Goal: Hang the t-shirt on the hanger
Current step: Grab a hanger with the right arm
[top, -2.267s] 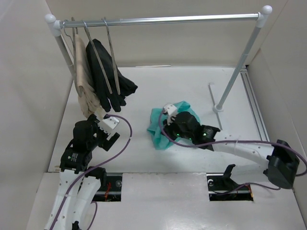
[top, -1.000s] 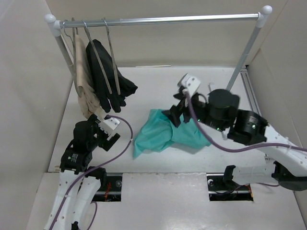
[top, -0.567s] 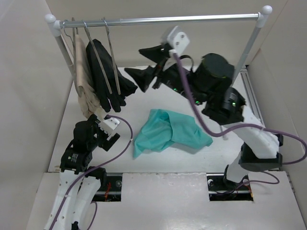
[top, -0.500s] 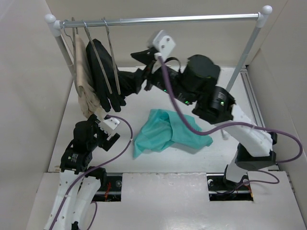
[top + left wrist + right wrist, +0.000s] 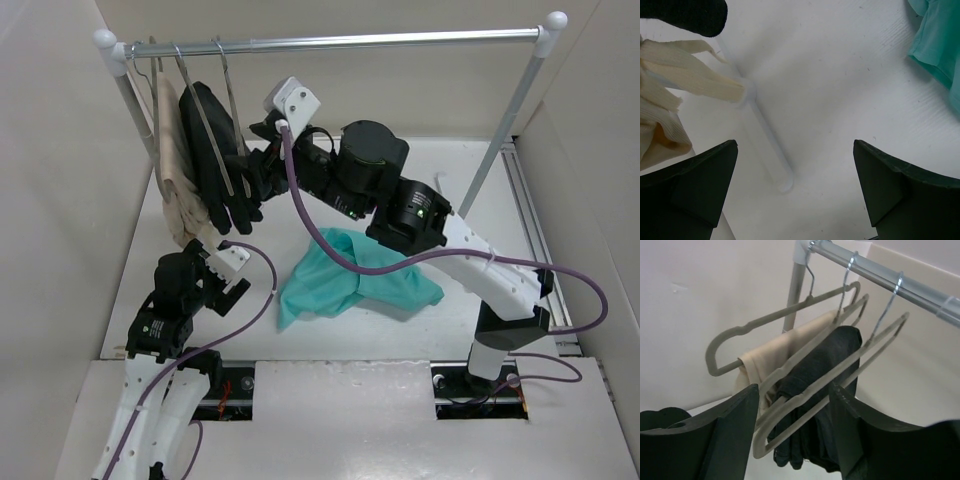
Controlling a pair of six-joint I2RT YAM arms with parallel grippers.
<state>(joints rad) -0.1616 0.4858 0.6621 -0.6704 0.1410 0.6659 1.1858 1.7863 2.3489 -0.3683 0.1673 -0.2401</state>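
Observation:
The teal t-shirt (image 5: pixel 350 270) lies crumpled on the white table, free of both grippers; its edge shows at the top right of the left wrist view (image 5: pixel 940 45). The bare grey hanger (image 5: pixel 235 110) hangs third from the left on the rail. My right gripper (image 5: pixel 258 160) is raised beside it. In the right wrist view the hanger's sloping arm (image 5: pixel 803 396) runs across the gap of the right gripper (image 5: pixel 795 390), whose jaws stand apart on either side of it. My left gripper (image 5: pixel 222 290) rests low at the left, wide open over bare table (image 5: pixel 795 145).
A beige garment (image 5: pixel 175 180) and a black garment (image 5: pixel 215 150) hang on two like hangers left of the bare one, under the steel rail (image 5: pixel 350 42). The rack's right post (image 5: pixel 500 140) and its white foot bar (image 5: pixel 770 145) stand on the table. Walls close in at the left, back and right.
My right arm let the t-shirt go, crumpled on the table, then rose and swung left to the hangers. Its jaws have opened and are now closing. The left arm has not moved.

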